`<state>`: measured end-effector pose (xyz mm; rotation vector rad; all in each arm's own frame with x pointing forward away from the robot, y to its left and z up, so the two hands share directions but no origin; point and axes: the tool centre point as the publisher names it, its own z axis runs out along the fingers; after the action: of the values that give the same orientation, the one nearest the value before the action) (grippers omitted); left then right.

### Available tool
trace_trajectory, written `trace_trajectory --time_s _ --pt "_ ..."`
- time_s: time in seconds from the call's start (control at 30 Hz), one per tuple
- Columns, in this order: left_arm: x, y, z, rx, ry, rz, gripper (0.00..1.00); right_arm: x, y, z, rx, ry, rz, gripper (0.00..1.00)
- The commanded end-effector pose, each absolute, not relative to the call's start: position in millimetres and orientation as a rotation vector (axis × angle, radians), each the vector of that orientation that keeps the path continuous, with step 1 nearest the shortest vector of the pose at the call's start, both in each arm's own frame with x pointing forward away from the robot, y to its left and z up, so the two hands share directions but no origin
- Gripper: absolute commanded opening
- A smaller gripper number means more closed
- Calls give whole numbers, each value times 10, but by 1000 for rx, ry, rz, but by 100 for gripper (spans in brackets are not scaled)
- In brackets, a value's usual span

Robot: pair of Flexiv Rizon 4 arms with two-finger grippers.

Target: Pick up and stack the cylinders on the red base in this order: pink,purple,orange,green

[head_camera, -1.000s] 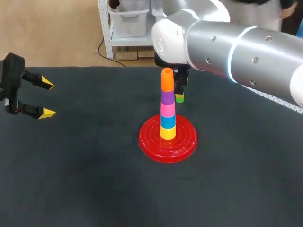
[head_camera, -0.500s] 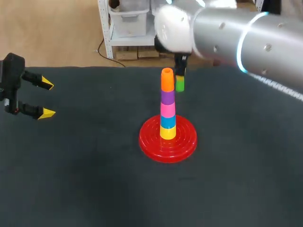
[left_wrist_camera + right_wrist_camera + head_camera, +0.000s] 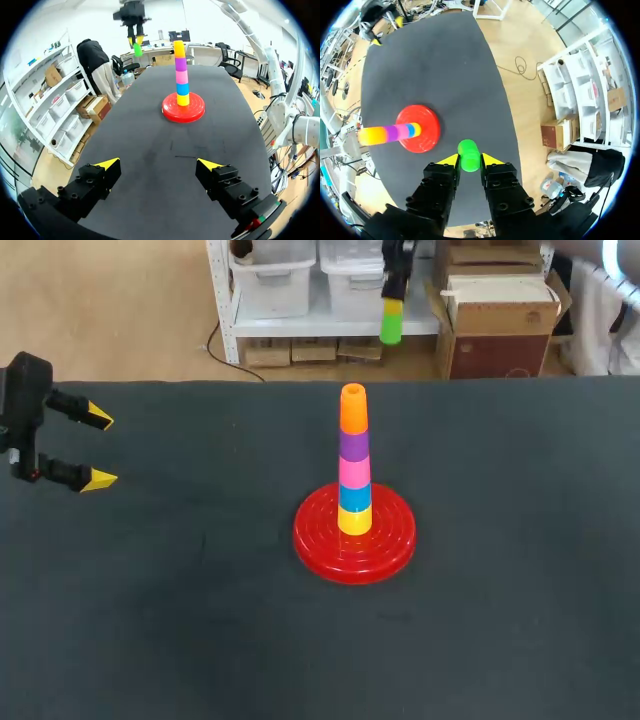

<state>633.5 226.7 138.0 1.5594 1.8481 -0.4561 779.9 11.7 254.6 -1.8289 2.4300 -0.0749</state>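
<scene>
High above the tabletop, my right end effector has climbed past the orange cylinder topping the red base, fingers clamped on the green cylinder; I judge only its placement remains

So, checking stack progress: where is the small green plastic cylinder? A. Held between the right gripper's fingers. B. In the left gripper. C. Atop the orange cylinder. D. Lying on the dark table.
A: the green cylinder is pinched from both sides by the right gripper, up off the table, while the orange cylinder has nothing on it.
</scene>
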Motion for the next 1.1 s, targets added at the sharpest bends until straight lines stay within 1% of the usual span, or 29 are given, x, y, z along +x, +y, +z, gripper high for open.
trace_trajectory --time_s 0.03,0.33,0.43,0.77,1.1 --pt "6327 2270 1370 1557 1844 -454 100 7173 222 2729 -1667 2246 -305 0" --pt "6327 2270 1370 1557 1844 -454 100 6715 584 2899 -1625 2313 -176 0" --pt "6327 2270 1370 1557 1844 -454 100 6584 682 2928 -1628 2360 -193 0" --pt "6327 2270 1370 1557 1844 -454 100 6288 754 2993 -1506 2533 -273 0" --pt "6327 2270 1370 1557 1844 -454 100 6296 769 2915 -1505 2626 -260 0"
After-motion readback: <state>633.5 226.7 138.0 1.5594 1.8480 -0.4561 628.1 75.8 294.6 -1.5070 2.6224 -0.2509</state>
